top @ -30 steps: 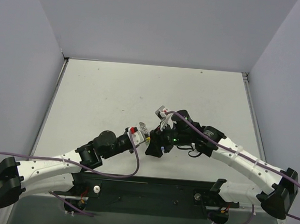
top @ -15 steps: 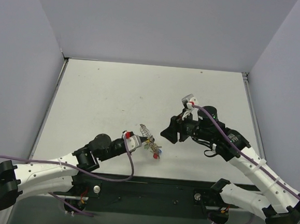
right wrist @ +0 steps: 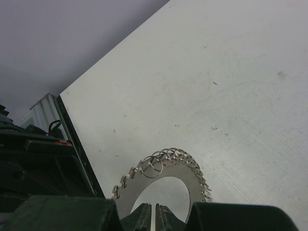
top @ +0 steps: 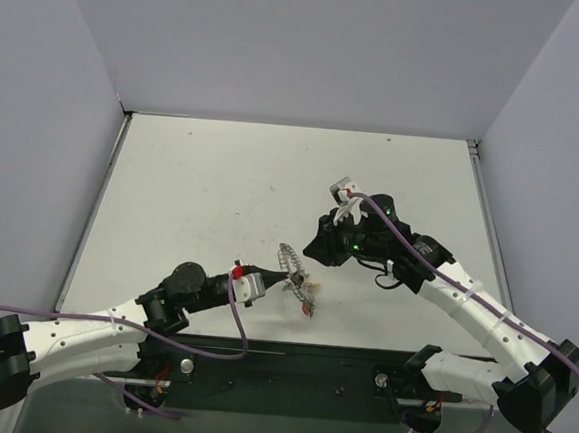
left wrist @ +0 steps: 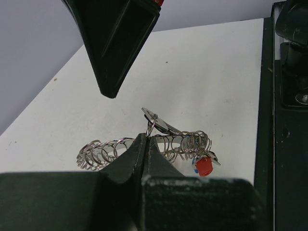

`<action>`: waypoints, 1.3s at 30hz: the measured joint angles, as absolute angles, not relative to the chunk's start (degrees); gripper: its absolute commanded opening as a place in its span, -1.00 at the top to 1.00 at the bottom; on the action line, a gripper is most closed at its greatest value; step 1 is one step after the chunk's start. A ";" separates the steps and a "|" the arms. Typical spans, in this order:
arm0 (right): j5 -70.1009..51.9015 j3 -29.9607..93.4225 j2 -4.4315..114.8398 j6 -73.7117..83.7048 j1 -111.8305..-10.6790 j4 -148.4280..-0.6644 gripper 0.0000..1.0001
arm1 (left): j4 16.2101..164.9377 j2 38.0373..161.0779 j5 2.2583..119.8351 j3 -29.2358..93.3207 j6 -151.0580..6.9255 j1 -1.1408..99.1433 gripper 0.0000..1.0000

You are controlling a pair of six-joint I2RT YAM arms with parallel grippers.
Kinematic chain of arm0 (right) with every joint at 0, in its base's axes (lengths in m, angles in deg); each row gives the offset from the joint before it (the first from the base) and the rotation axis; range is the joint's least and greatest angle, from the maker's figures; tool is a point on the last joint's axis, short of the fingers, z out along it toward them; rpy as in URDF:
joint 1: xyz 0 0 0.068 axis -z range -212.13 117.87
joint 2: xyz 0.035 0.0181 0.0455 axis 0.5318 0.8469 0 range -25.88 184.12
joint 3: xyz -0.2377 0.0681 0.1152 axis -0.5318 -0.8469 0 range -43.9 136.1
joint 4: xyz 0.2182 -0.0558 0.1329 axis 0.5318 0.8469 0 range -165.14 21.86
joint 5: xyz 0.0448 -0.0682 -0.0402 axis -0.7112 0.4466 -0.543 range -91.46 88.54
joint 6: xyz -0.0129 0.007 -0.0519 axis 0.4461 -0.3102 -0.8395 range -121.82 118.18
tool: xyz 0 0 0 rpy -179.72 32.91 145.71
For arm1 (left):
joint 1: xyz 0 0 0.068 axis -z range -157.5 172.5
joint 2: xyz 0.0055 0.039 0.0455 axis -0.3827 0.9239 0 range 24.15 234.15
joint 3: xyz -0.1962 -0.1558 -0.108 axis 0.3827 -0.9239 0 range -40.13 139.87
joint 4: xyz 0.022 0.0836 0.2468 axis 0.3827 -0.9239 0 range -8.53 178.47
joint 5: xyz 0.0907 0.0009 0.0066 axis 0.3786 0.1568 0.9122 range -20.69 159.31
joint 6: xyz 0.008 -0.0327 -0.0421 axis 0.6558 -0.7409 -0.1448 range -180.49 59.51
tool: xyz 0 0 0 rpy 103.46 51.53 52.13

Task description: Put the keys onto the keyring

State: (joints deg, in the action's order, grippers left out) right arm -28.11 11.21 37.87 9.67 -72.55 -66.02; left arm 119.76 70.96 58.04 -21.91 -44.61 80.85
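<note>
The keyring [top: 288, 260] is a grey ring edged with wire coils, held up off the table. My left gripper [top: 271, 278] is shut on its band; in the left wrist view the jaws [left wrist: 147, 142] pinch the coils of the keyring [left wrist: 103, 151]. Keys [top: 306, 303] hang from its right end, a red head [left wrist: 204, 166] clearest, with a blue bit beside it. My right gripper [top: 310, 253] hovers just right of the ring, apart from it, its black tip [left wrist: 109, 91] above the coils. Its fingertips [right wrist: 153, 217] are shut and hold nothing, facing the keyring [right wrist: 187, 166].
The white table [top: 222, 181] is walled at the back and both sides. The black base rail [top: 288, 362] runs along the near edge, also seen as a dark strip [left wrist: 269, 120] to the right of the ring.
My right arm swung back left toward the ring and its jaws closed from wide open. My left gripper, still shut on the keyring, shifted a little toward the near edge.
</note>
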 measured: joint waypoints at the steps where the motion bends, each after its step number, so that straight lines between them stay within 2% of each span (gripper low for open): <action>1: -28.75 11.19 38.44 9.71 -72.55 -66.15 0.79 | 119.80 70.94 57.71 -21.91 -44.56 80.83 1.00; 9: -32.35 10.68 39.38 10.35 -72.55 -67.09 0.81 | 120.30 70.91 56.58 -21.91 -44.15 80.83 1.00; 18: -35.35 7.65 39.38 10.06 -72.55 -67.92 0.71 | 122.25 69.95 54.98 -22.39 -43.71 80.83 1.00; 39: -45.73 6.07 35.42 9.93 -74.91 -66.72 0.63 | 122.60 69.87 54.46 -23.05 -43.27 80.85 1.00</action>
State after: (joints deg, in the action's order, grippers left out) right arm -45.73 6.07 35.42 9.93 -74.91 -66.72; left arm 122.60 69.87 54.46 -23.05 -43.27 80.85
